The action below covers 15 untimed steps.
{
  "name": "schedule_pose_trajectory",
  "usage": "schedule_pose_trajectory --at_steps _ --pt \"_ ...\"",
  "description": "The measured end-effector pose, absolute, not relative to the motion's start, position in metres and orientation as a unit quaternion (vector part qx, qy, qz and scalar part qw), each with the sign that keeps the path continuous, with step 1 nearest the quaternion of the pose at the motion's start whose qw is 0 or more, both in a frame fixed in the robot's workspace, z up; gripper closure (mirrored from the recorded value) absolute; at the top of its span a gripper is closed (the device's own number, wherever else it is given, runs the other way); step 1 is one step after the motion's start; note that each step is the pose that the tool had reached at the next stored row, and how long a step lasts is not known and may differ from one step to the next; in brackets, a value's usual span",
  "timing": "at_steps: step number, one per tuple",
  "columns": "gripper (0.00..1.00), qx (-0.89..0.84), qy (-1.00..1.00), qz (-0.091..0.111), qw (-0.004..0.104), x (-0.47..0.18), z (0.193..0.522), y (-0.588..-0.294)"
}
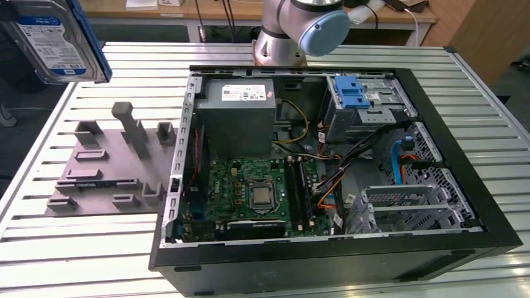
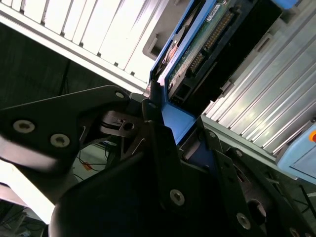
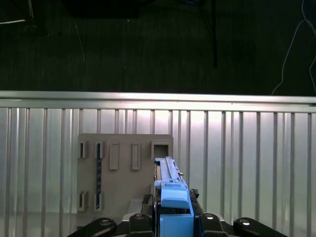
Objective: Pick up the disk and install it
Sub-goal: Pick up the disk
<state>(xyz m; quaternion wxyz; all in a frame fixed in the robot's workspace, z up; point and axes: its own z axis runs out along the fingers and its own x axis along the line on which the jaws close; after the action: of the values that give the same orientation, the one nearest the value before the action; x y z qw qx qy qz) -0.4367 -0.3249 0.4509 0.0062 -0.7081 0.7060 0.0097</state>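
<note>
The disk (image 1: 56, 42), silver with a white-and-blue label and blue side rails, hangs high over the table at the exterior view's far left, above the grey holder (image 1: 108, 162). In the second wrist view my gripper (image 2: 177, 121) is shut on the disk (image 2: 197, 47), with its black fingers (image 2: 151, 106) pressing the blue rails. The first wrist view looks along the disk (image 3: 169, 185) edge-on, with my gripper (image 3: 170, 217) clamped on it above the grey holder (image 3: 123, 168). The open computer case (image 1: 447, 155) lies to the exterior view's right of the disk.
Inside the case are a metal drive cage with a blue latch (image 1: 354, 93), a grey power-supply box (image 1: 240, 115), a green motherboard (image 1: 257, 195) and loose cables (image 1: 398, 158). The arm's base (image 1: 286, 31) stands behind the case. The slatted metal table (image 1: 83, 248) ends at a rail (image 3: 158, 96).
</note>
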Motion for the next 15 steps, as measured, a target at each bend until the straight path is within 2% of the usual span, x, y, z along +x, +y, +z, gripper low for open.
schedule_pose_trajectory --at_steps 15 --pt "0.64 -0.708 0.706 0.009 0.006 -0.437 0.463 -0.325"
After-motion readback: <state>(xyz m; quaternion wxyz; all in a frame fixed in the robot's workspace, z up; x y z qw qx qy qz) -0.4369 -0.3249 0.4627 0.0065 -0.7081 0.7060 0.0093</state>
